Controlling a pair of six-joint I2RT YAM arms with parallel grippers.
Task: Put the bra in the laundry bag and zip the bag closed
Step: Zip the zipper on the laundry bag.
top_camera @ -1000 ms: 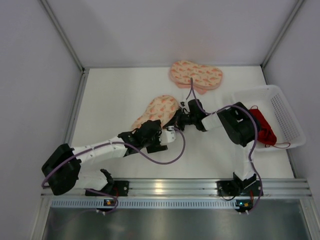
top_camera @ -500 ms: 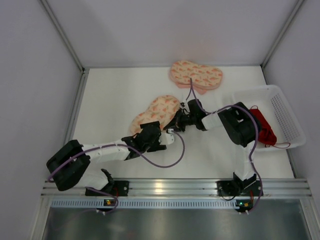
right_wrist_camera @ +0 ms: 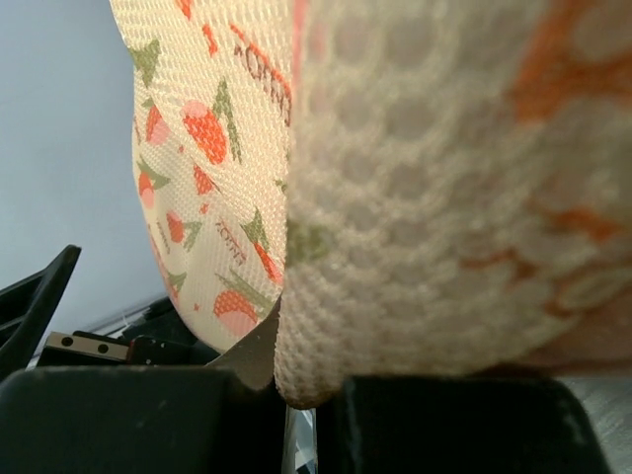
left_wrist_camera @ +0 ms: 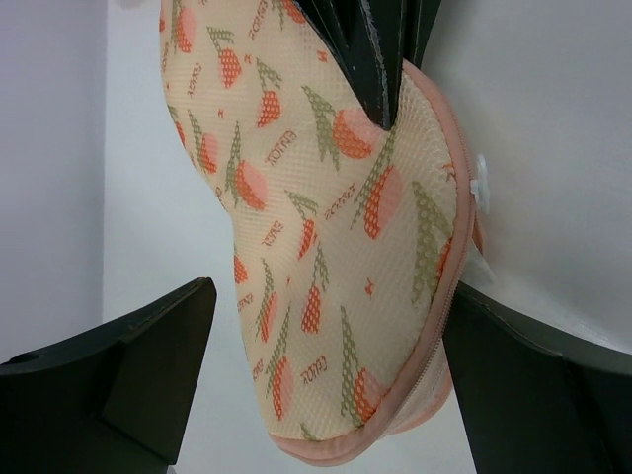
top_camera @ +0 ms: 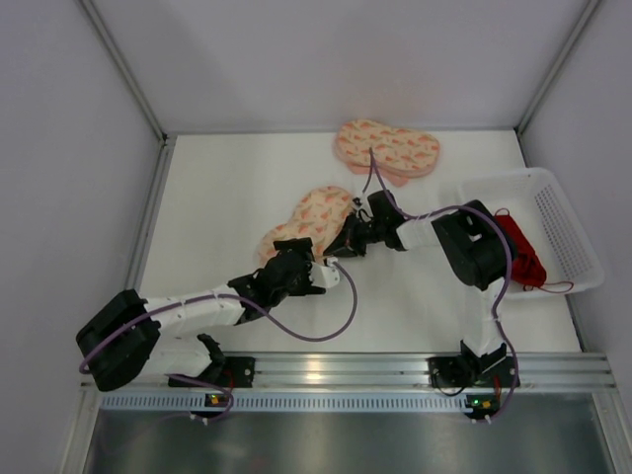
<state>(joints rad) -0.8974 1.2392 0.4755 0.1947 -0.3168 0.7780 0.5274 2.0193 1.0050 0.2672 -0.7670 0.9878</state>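
Laundry bag (top_camera: pixel 314 219): edge pinched in my clenched right hand (top_camera: pixel 343 239), apparently to steady it, lobe just ahead of my released left hand (top_camera: pixel 283 259); bra (top_camera: pixel 518 247) well right of both, in basket (top_camera: pixel 573 232).

You look down on a white table (top_camera: pixel 227 188) enclosed by plain pale grey walls (top_camera: pixel 326 59), metal corner posts (top_camera: pixel 123 69), and an aluminium rail (top_camera: pixel 336 370) along the near edge. Light is even.
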